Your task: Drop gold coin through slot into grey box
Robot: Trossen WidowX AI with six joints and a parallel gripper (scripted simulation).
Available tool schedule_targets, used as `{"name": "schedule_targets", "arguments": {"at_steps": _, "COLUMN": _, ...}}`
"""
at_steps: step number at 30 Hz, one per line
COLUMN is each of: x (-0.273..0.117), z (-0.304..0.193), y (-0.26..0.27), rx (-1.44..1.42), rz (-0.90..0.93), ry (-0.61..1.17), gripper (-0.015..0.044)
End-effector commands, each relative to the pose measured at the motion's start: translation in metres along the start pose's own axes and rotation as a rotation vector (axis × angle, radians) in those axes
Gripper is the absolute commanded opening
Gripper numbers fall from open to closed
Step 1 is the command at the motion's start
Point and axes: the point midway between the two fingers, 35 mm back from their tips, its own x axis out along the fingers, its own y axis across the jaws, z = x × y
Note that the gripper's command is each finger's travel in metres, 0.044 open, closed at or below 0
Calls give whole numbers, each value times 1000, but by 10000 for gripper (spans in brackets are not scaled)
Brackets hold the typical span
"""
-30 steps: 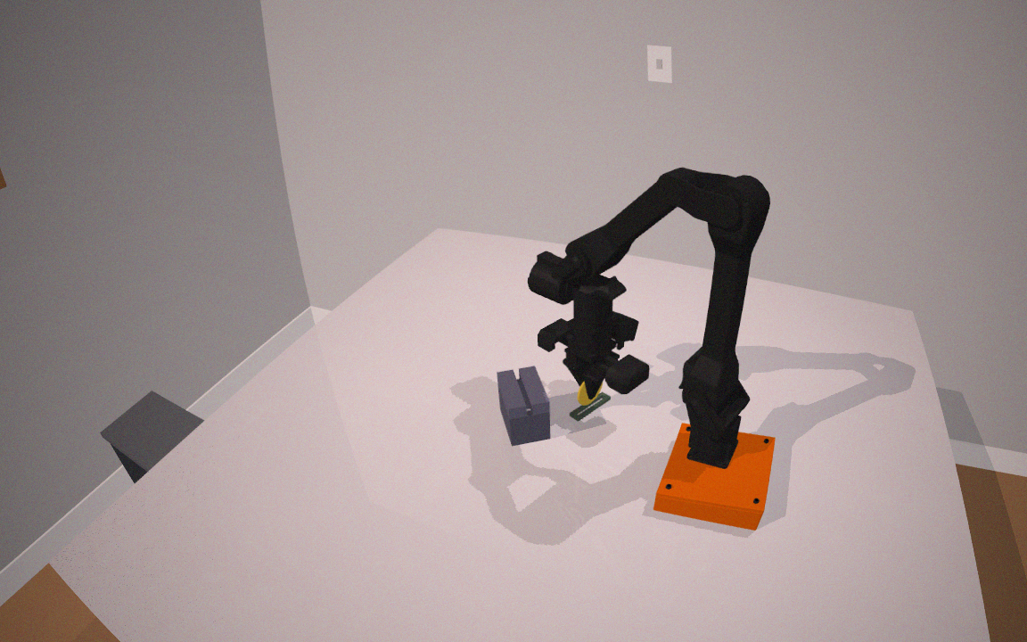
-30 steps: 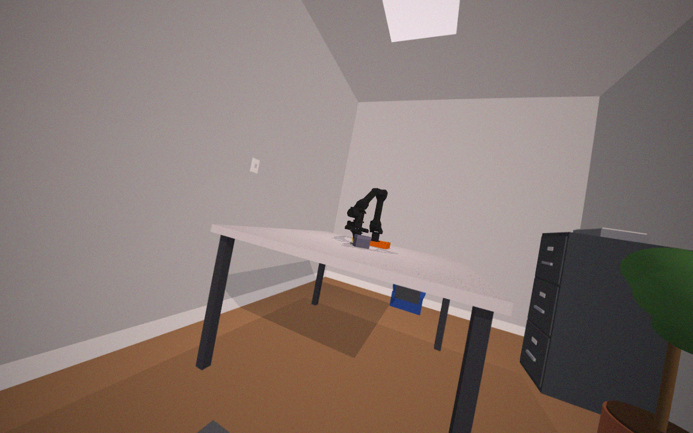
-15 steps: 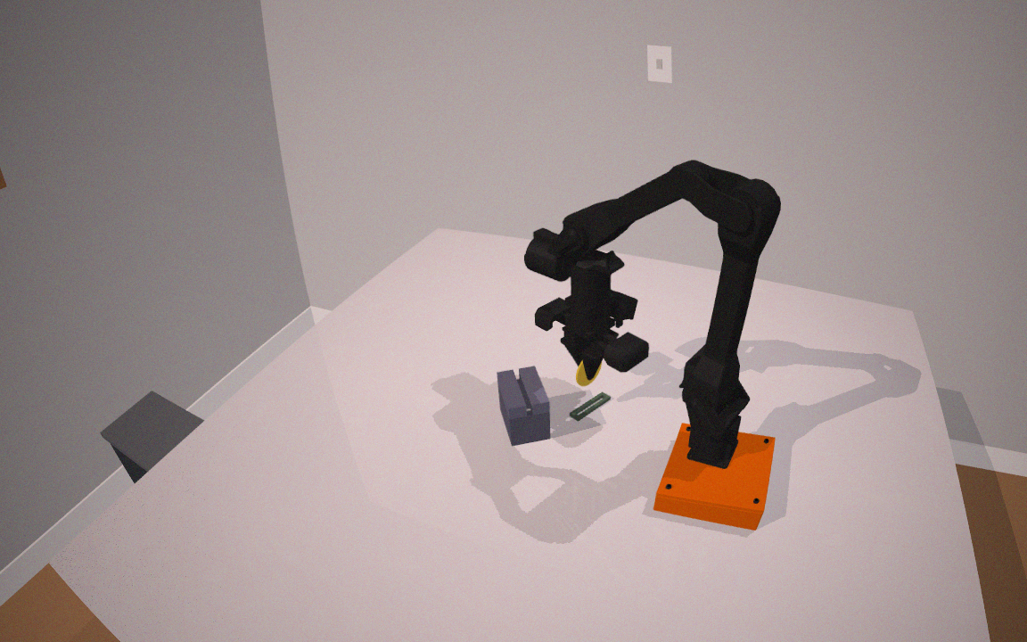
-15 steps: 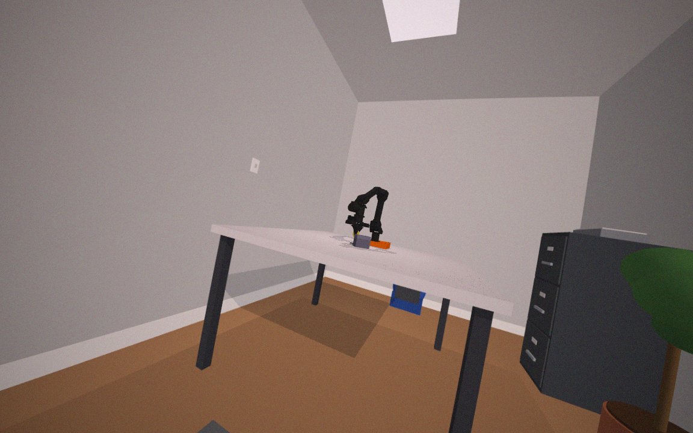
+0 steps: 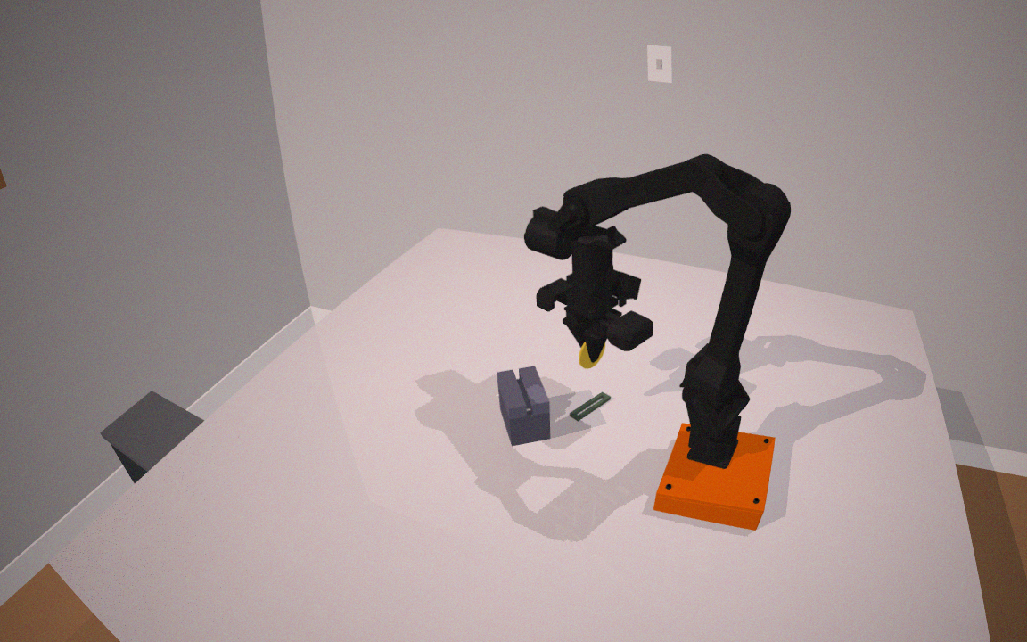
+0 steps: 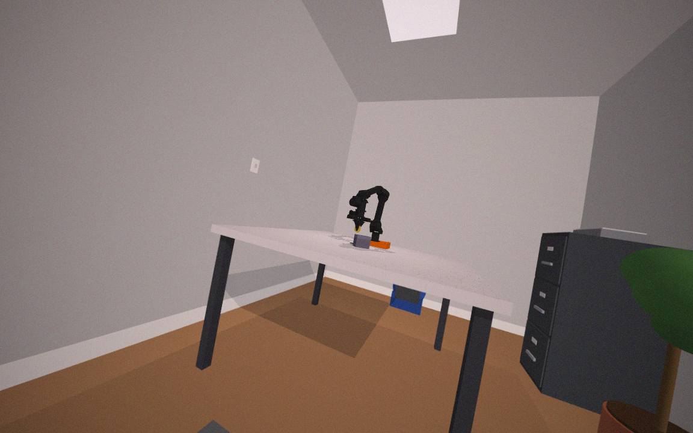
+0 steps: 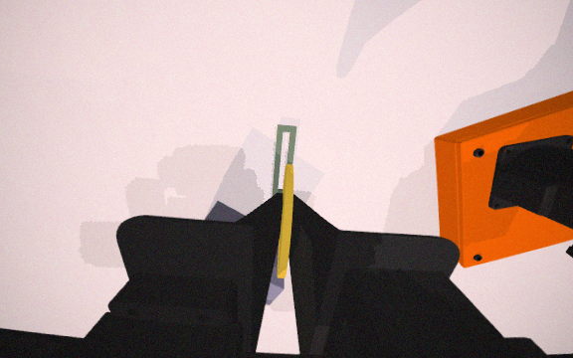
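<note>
My gripper is shut on the gold coin. The coin is upright, edge-on in the wrist view, and hangs well above the table. The dark-green holder lies below it, its groove empty. The grey box stands left of the holder in the top view, with its narrow slot running along the top. The fingers hide most of the box in the wrist view. The coin is held above and to the right of the box in the top view.
The arm's orange base stands right of the holder and box on the pale table. The arm casts shadows across the table. A dark filing cabinet and a plant stand away from the table.
</note>
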Motion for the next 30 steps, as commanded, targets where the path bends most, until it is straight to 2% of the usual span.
{"name": "schedule_targets", "arguments": {"at_steps": 1, "x": -11, "z": -1, "y": 1, "rx": 5, "rz": 13, "ry": 8, "gripper": 0}}
{"name": "schedule_targets", "arguments": {"at_steps": 5, "x": -11, "z": -1, "y": 1, "rx": -47, "rz": 13, "ry": 7, "gripper": 0}}
{"name": "schedule_targets", "arguments": {"at_steps": 30, "x": -12, "z": -3, "y": 4, "rx": -915, "rz": 16, "ry": 1, "gripper": 0}}
